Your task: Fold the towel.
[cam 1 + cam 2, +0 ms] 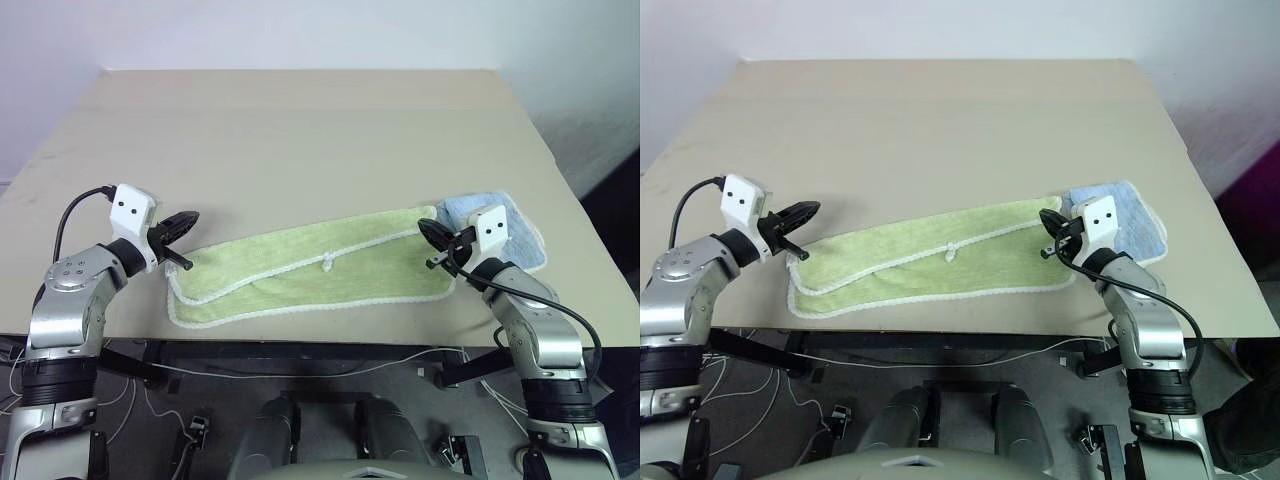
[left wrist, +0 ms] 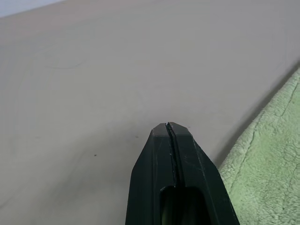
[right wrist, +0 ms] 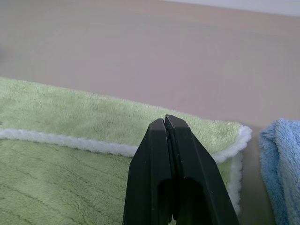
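Note:
The towel (image 1: 300, 272), light yellow-green with white stitched edging and a small white loop (image 1: 328, 262), lies folded lengthwise as a long strip near the table's front edge. My left gripper (image 1: 192, 216) is shut and empty, hovering just past the towel's left end over bare table; in the left wrist view its closed tips (image 2: 168, 125) have the towel (image 2: 267, 164) beside them. My right gripper (image 1: 424, 227) is shut and empty above the towel's right end. In the right wrist view its tips (image 3: 164, 119) sit over the green upper layer near its back fold.
A light blue folded cloth (image 1: 527, 243) lies right beside the towel's right end, partly behind my right wrist. The beige table (image 1: 300, 130) stretches bare behind the towel. The table's front edge (image 1: 300, 335) runs close below the towel.

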Available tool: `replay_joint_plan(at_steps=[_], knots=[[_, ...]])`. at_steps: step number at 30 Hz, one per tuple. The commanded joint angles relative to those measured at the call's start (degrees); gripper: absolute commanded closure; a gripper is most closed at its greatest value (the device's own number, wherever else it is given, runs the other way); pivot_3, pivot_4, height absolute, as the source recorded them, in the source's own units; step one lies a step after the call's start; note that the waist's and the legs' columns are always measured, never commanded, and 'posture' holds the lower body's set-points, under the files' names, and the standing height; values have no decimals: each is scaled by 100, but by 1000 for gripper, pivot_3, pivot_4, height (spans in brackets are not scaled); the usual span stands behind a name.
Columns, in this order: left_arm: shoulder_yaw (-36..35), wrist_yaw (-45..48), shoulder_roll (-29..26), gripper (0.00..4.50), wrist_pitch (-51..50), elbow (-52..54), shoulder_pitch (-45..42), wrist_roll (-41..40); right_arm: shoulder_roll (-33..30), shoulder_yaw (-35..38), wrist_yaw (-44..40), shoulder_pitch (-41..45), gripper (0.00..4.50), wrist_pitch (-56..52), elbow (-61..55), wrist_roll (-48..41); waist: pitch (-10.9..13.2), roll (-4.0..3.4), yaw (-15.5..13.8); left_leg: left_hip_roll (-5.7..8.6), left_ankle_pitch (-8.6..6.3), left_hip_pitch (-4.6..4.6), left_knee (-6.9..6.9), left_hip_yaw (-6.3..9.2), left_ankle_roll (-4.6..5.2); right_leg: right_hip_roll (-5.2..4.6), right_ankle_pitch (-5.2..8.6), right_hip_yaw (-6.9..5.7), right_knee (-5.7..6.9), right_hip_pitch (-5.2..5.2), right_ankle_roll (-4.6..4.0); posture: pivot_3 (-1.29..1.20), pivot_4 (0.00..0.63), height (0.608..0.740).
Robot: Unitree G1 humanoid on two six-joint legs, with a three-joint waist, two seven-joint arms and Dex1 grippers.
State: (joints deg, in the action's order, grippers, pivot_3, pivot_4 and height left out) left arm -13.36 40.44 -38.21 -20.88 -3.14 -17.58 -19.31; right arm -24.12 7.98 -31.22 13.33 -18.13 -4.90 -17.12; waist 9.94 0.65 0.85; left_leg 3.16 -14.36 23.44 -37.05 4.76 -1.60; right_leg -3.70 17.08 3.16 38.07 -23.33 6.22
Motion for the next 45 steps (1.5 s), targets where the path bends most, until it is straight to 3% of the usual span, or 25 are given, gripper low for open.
replay_joint_plan(at_steps=[1, 15, 24, 29, 36, 45], knots=[[-77, -9, -89, 4500, 3, 228, -7, -17, -38, 75, -21, 45, 4478, 130, -238, -71, 0, 0, -2, 0, 0, 0, 0, 0, 0, 0, 0, 0, 0, 0, 0, 0, 150, 740], [65, 483, -337, 4500, 338, -189, -39, 170, 12, 32, 72, 174, 4478, 251, -43, 15, 0, 0, 2, 0, 0, 0, 0, 0, 0, 0, 0, 0, 0, 0, 0, 0, 150, 740], [428, 2898, -1513, 4500, 1355, -858, 179, 130, 126, -105, 107, 225, 4478, 297, 75, 72, 2, -4, 20, -1, 0, 0, 5, -1, 0, -5, 1, 1, -3, -2, -2, 0, 150, 740], [693, 4098, -1982, 2940, 1770, -1048, 50, 159, 194, -146, 129, 252, 4500, 387, 169, 89, 2, -5, 8, -1, 0, 0, 5, 0, 0, -8, 1, -2, -5, 0, -3, 0, 150, 740], [1023, 4693, -2180, 599, 2304, -1006, 143, 387, 330, -200, 164, 182, 4500, 447, 174, 111, 2, -7, 20, -2, -1, 0, 7, -1, 1, -8, 1, 0, -4, -1, -3, 0, 150, 740], [1400, 4534, -2012, 599, 2997, -1416, -119, 902, 403, -210, 204, 165, 4500, 450, 149, 103, 2, -7, 21, -2, -1, 0, 5, -2, 1, 2, 1, -1, -2, -1, -2, 0, 150, 740]])
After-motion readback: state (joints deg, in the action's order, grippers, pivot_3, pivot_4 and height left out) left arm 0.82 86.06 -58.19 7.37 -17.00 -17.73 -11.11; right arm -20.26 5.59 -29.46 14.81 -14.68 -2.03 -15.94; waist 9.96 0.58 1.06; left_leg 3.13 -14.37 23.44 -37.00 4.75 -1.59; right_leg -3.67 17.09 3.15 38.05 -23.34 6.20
